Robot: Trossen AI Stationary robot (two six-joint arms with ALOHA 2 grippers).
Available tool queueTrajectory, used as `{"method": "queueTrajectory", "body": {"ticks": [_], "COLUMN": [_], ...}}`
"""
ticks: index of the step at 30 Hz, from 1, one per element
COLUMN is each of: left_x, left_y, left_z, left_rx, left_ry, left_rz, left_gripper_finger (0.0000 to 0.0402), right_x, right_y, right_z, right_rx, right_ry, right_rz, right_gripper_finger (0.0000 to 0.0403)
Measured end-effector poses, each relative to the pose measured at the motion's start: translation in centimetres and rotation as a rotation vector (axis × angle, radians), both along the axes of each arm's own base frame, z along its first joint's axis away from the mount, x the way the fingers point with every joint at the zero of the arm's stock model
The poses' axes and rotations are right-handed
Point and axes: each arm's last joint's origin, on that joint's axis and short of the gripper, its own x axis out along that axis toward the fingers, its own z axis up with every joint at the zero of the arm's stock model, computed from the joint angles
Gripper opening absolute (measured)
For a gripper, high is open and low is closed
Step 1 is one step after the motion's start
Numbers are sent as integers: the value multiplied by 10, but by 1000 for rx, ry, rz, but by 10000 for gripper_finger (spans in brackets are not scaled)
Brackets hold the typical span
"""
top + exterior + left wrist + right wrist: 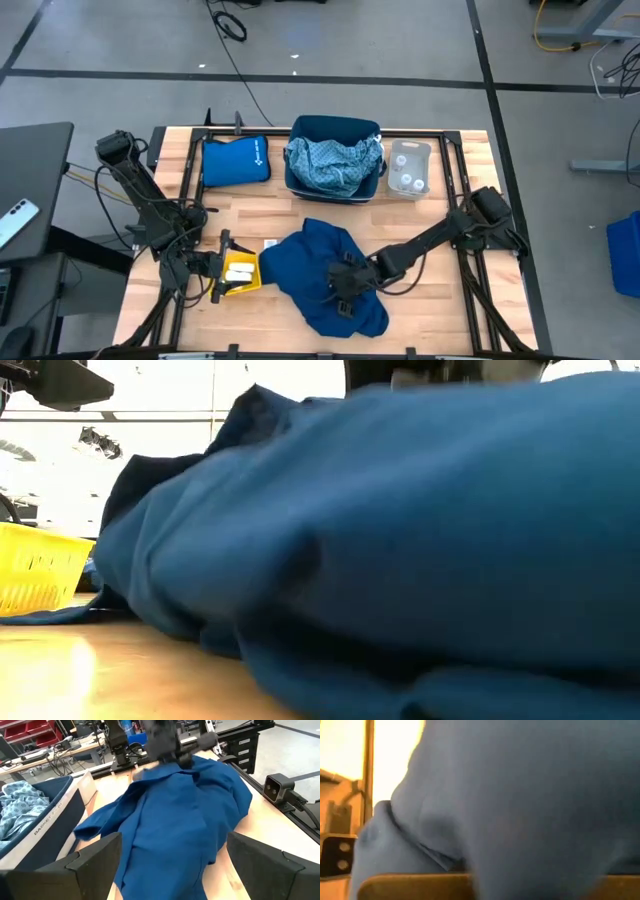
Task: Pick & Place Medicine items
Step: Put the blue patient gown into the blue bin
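Clearly, the medicine items (240,270), cream-white packs lying side by side, sit in the yellow tray (252,284) at the table's near left, just beside the left gripper (222,262), whose fingers stand wide apart and hold nothing. More whitish bottles (408,178) sit in a clear bin (409,152) at the far right. The right gripper (343,295) is clamped down on the dark blue cloth (315,262) in the middle; it pinches the cloth, so the left arm is nearer the packs.

blue cloth (325,275) crumpled mid-table | patterned cloth (333,162) probably in bin (300,128)
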Motion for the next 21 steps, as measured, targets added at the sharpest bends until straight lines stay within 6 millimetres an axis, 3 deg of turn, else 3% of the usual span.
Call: {"method": "queueTrajectory", "body": {"ticks": [7,13,21], "left_x": [0,0,0], "left_y": [0,0,0], "left_z": [0,1,1], "left_rx": [0,-1,-2], "left_ry": [-3,-7,-12], "left_rz": [3,8,12], "left_gripper_finger": [362,362,362], "right_x": [-22,-46,-63], "right_y": [4,-7,-28], "right_z": [47,96,199], "right_rx": [-189,-380,-873], "right_ry": [-151,-291,-511], "right_rz": [-70,-129,-221], "right_gripper_finger": [15,15,15]}}
